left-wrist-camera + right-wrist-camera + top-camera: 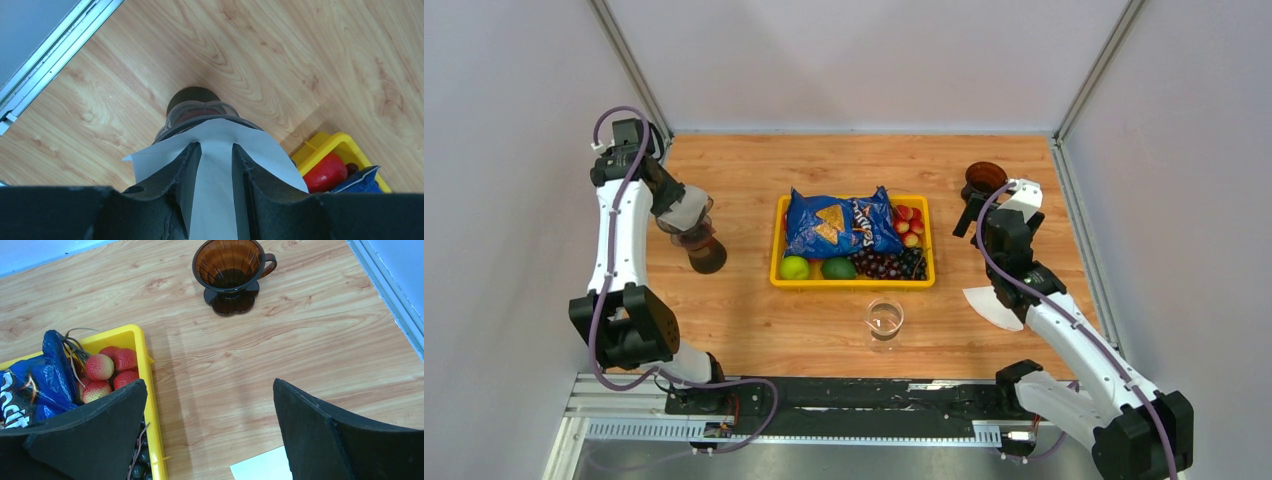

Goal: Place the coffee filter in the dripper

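A dark brown dripper (706,252) (192,100) stands at the left of the table. A white coffee filter (686,212) (215,132) lies over its rim, hiding most of it in the left wrist view. My left gripper (682,205) (216,146) sits on top of the filter. Its fingers are a narrow gap apart, with paper showing in the gap and spreading out past both sides. A second brown dripper (985,178) (230,270) stands empty at the back right. My right gripper (997,212) (210,390) hangs wide open, short of it. Another white filter (994,305) (260,467) lies flat on the table under the right arm.
A yellow basket (852,283) (145,370) in the middle holds a blue chips bag (839,222), lychees (107,367), green fruit (795,267) and dark grapes. A clear glass (885,320) stands in front of it. Walls close in on three sides.
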You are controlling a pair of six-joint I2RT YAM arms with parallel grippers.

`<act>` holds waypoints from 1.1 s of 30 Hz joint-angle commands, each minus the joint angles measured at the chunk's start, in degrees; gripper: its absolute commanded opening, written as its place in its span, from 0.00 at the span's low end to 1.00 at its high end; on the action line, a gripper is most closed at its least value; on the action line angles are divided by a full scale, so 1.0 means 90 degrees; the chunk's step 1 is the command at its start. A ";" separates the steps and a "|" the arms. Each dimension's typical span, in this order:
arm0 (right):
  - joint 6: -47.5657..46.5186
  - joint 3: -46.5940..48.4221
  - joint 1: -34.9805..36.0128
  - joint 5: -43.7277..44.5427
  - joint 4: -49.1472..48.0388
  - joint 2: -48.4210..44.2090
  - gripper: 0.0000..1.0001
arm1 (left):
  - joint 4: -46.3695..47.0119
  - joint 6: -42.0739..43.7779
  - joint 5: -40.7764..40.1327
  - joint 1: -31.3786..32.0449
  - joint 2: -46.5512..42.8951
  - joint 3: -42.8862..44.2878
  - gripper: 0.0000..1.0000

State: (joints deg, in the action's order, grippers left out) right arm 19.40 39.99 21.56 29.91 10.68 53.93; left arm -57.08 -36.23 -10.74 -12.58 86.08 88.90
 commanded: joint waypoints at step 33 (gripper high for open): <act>-0.0066 0.0041 -0.0029 0.0021 -0.0043 0.0078 1.00 | 0.0607 0.0118 0.0280 0.0192 0.0202 -0.0827 0.37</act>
State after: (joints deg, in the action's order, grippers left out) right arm 19.38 39.99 21.56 29.93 10.68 54.35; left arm -53.80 -35.05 -9.06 -11.20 87.99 82.00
